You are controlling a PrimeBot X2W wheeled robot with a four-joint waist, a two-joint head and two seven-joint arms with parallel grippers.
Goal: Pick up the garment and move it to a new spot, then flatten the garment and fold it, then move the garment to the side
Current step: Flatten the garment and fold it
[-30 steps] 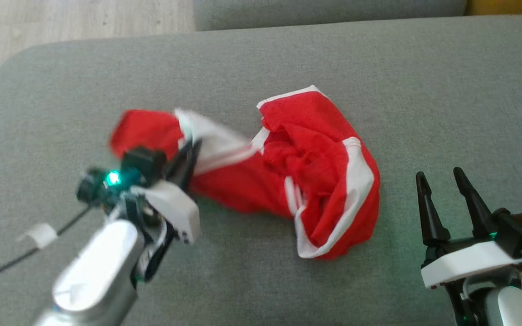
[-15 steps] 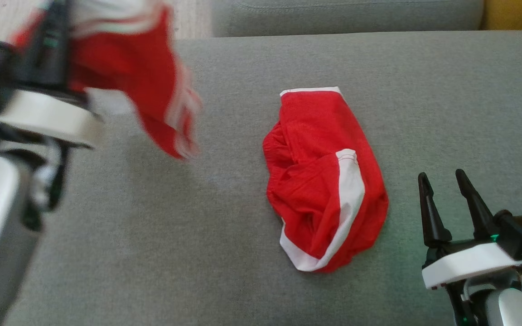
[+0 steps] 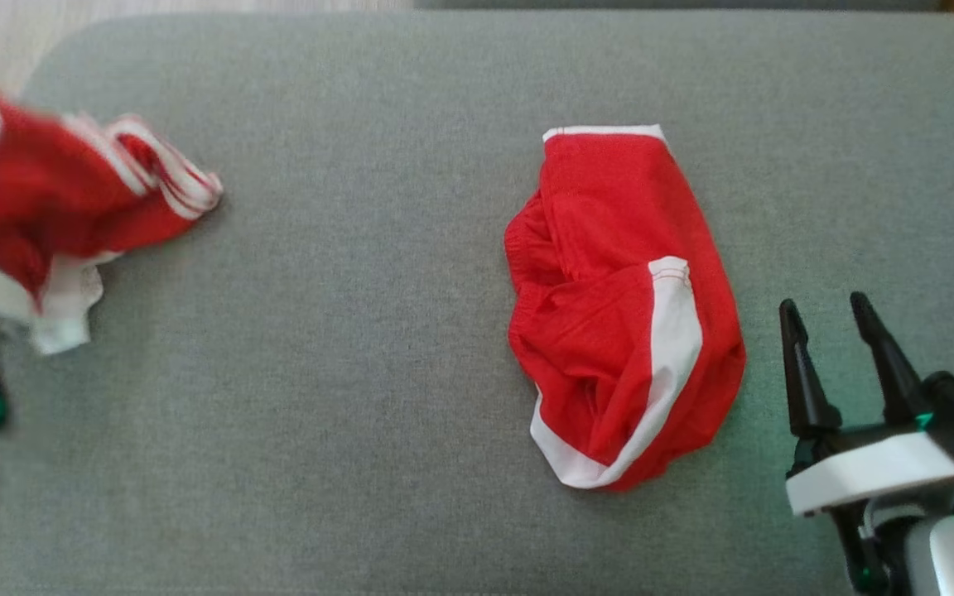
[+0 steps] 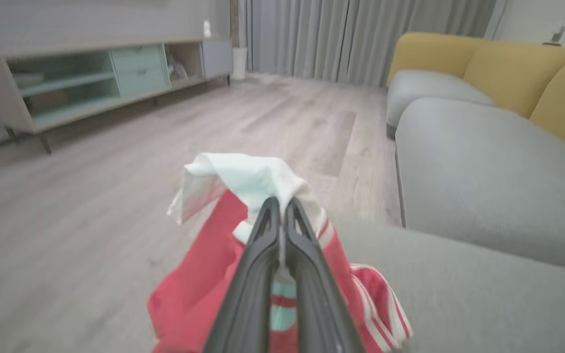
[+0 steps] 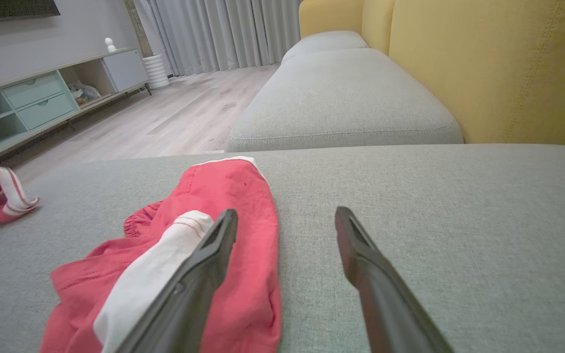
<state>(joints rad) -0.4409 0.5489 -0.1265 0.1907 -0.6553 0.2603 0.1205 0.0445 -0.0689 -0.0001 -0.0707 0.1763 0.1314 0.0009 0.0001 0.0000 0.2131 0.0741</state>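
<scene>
Red cloth with white stripes, the striped garment (image 3: 55,199), is bunched at the far left of the head view, blurred, over the left end of the grey sofa cushion (image 3: 344,331). My left pincer (image 4: 280,203) is pressed closed on it: in the left wrist view my two dark fingers meet with a fold of white fabric pinched between their tips, and the red body with its striped edge hangs below them. From that wrist I look past the cushion's corner to a pale wooden floor (image 4: 115,196), a low cabinet with pale green drawers (image 4: 91,83), grey curtains (image 4: 351,39) and a yellow sofa backrest (image 4: 508,63). I cannot tell whether the hanging cloth touches the cushion. A second red garment (image 3: 618,306), crumpled, with a broad white band down one side and a white hem at its far end, lies flat on the cushion right of centre, well apart from the striped one. My right pincer (image 3: 825,306) sits at the lower right of the head view, fingers spread wide and holding nothing, just beside that second garment's right edge. In the right wrist view my left-hand finger overlaps the garment's white band, while the other finger stands over bare grey fabric.
</scene>
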